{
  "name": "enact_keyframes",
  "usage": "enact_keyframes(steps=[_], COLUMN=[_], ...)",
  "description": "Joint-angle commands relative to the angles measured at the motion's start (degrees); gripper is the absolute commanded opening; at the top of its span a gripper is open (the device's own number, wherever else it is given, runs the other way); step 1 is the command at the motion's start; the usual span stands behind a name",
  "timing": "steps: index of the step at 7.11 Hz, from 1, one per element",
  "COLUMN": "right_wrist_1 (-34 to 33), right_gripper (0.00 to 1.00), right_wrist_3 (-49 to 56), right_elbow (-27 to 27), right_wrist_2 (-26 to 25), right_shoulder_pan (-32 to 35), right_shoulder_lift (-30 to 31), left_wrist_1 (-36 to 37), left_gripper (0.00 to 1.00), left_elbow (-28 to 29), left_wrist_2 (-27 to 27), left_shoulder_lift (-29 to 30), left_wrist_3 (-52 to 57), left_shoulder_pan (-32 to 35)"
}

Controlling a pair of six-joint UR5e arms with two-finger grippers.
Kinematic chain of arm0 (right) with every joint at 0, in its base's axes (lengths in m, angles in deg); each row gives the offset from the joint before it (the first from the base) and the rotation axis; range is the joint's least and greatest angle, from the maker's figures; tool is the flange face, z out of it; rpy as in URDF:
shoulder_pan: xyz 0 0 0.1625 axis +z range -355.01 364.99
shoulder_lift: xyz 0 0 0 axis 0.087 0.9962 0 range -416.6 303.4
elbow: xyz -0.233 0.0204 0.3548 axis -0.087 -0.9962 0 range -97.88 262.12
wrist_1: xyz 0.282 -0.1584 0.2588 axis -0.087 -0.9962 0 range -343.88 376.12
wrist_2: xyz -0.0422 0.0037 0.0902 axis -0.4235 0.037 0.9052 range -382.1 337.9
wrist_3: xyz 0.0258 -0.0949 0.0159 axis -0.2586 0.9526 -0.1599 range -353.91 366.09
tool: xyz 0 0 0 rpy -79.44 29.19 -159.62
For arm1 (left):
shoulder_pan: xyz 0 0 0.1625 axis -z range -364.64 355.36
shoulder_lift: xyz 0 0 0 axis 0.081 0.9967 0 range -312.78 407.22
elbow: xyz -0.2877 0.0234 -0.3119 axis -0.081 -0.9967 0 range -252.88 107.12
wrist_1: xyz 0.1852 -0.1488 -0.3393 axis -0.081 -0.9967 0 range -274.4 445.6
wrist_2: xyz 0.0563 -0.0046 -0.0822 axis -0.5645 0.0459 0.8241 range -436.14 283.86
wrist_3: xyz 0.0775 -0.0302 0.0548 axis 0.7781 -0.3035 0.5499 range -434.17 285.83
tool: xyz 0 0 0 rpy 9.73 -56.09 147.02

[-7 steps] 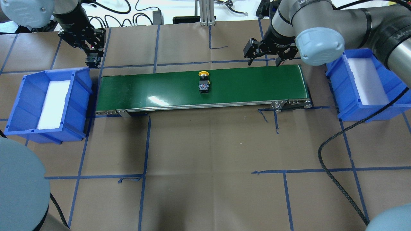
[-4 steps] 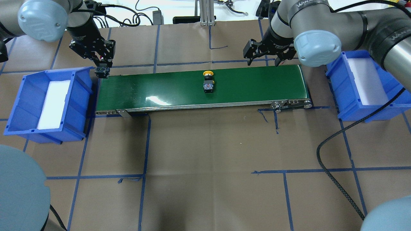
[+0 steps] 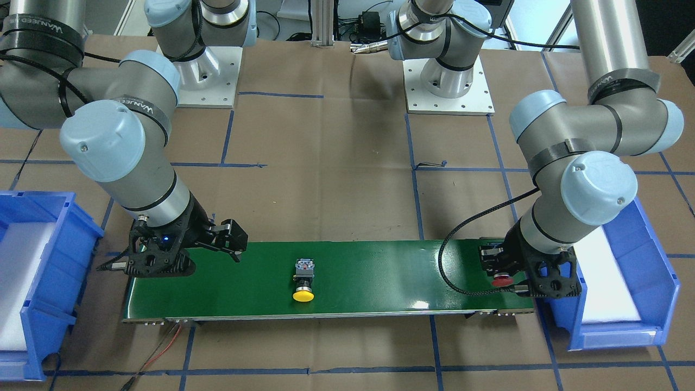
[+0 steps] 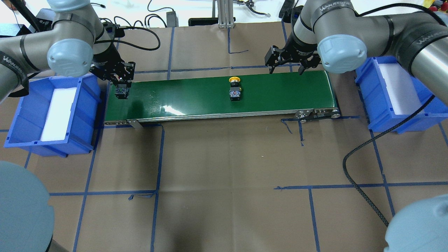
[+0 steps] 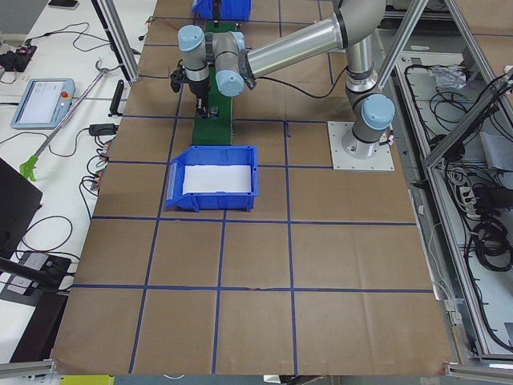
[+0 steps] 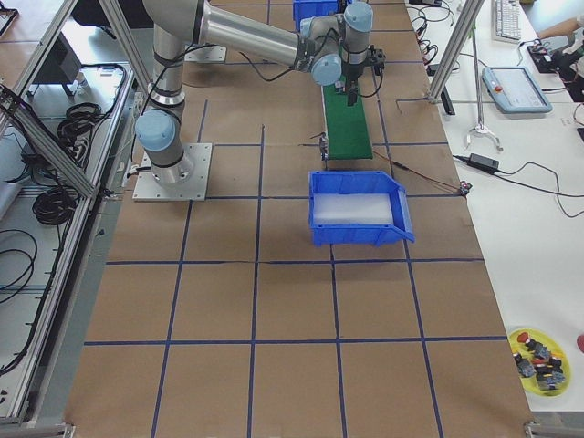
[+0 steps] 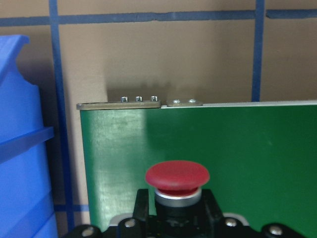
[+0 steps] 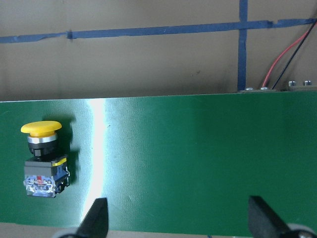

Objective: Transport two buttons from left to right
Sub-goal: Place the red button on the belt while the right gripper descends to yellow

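Overhead, the left gripper is over the left end of the green belt, just beside the left bin. Its fingers are clamped on the dark body of the red button. The yellow button lies on its side near the middle of the belt, cap toward the far edge. The right gripper hangs at the belt's far edge, toward its right end, with fingers spread wide and holding nothing. The right bin stands just past that end.

Facing the robot, the red cap shows plainly — it points out toward this camera, with the left gripper closed on the block behind it. Whether the button touches the belt cannot be told. The yellow button lies apart from both grippers, nearer the right one.

From the table's left end, the near arm reaches over the belt beyond the left bin; its gripper is too small to read. From the right end, the same goes for the near arm there.

The left wrist camera looks over the red cap onto the belt's corner, with the blue bin wall at the left edge. The right wrist camera shows two fingertips well apart at the bottom — the yellow button lies on the belt just outside them, to the left.
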Motion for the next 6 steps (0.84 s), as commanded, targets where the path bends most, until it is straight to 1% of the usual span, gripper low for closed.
enact_keyframes(steps=[1,3,4,5,6], right_wrist_1=[-1.56,-2.54,-2.89,-2.72,-2.71], right_gripper=[1.0,1.0,1.0,1.0,1.0], right_wrist_3=[-0.09,0.0,0.0,0.35,0.35], right_elbow=[0.21,0.48,0.48,0.74,0.83], right_wrist_2=[0.0,0.09,3.05,8.3,9.13], right_shoulder_pan=[0.07,0.16,0.16,0.07,0.07], right_shoulder_lift=[-0.64,-1.34,-1.34,-1.43,-1.87], left_wrist_1=[5.59,5.69,6.04,6.31,6.22], left_gripper=[0.05,0.05,0.15,0.3,0.99], left_elbow=[-3.45,-4.69,-5.04,-5.13,-4.87], left_wrist_2=[0.0,0.0,0.0,-0.09,0.0], left_shoulder_lift=[0.74,0.56,0.65,0.82,0.91], left_wrist_3=[-0.26,-0.26,-0.35,-0.35,-0.61], left_shoulder_pan=[-0.01,-0.28,-0.28,-0.28,-0.36])
